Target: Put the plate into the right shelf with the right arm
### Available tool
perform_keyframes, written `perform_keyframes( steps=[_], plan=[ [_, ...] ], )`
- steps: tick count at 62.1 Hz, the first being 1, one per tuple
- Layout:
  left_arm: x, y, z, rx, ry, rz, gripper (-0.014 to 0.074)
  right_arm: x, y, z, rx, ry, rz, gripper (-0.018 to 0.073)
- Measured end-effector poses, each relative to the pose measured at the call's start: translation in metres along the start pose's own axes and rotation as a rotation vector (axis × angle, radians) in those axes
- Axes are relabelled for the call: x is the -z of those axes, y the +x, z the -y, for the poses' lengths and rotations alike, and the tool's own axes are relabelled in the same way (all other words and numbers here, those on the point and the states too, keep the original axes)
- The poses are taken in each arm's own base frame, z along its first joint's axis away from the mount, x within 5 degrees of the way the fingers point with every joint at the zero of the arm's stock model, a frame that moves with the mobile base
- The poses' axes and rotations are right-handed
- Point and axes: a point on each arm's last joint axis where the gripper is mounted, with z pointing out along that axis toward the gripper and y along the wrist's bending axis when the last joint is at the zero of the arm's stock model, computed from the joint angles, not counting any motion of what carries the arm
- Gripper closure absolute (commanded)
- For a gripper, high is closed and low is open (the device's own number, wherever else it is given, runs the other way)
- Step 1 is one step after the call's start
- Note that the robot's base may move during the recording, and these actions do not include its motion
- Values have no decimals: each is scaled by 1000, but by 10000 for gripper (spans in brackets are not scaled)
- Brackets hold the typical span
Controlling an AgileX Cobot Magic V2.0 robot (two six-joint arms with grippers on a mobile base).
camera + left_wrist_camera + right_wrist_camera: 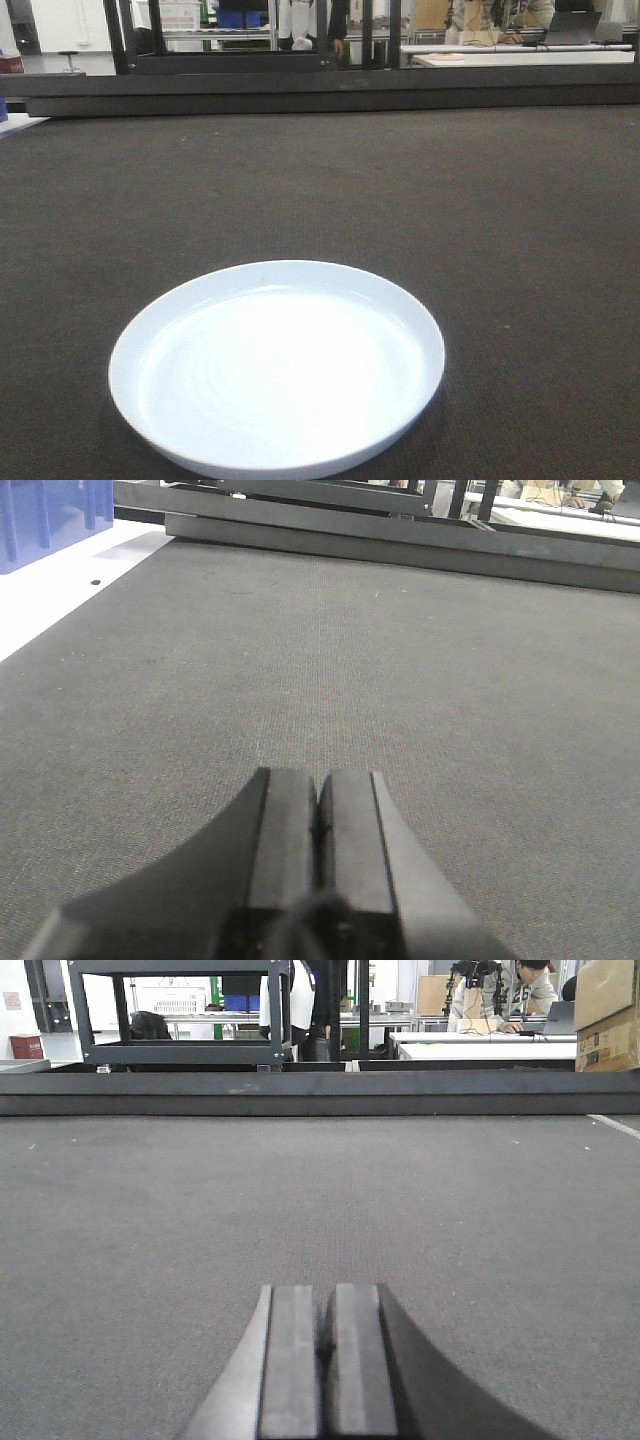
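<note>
The white plate [277, 365] lies flat on the dark mat [450, 200], close to the front of the exterior view, with nothing on it. Neither gripper shows in that view. In the left wrist view my left gripper [318, 780] is shut, its two dark fingers pressed together with nothing between them, low over bare mat. The right wrist view shows my right gripper [327, 1295] shut and empty in the same way, above bare mat. The plate appears in neither wrist view. The right shelf is out of view.
A raised dark ledge [320, 95] runs along the mat's far edge. Behind it stand a black frame cart [180, 1010], desks with a seated person [500, 995] and a cardboard box [605, 1010]. A blue bin [50, 520] sits on a white surface [60, 590] at the left.
</note>
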Motion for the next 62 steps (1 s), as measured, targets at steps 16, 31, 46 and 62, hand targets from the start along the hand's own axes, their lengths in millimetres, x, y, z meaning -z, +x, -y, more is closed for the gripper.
perform_keyframes(
  steps=[16, 31, 46, 62],
  plan=[
    [0, 0, 0, 0, 0, 0, 724, 0, 0, 0, 0, 0, 0, 508],
    [0, 0, 0, 0, 0, 0, 724, 0, -5, 0, 3, -4, 56, 508],
    [0, 0, 0, 0, 0, 0, 724, 5, -35, -3, 11, -8, 118, 508],
    [0, 0, 0, 0, 0, 0, 724, 3, -94, -7, 11, 1, -14, 508]
  ],
)
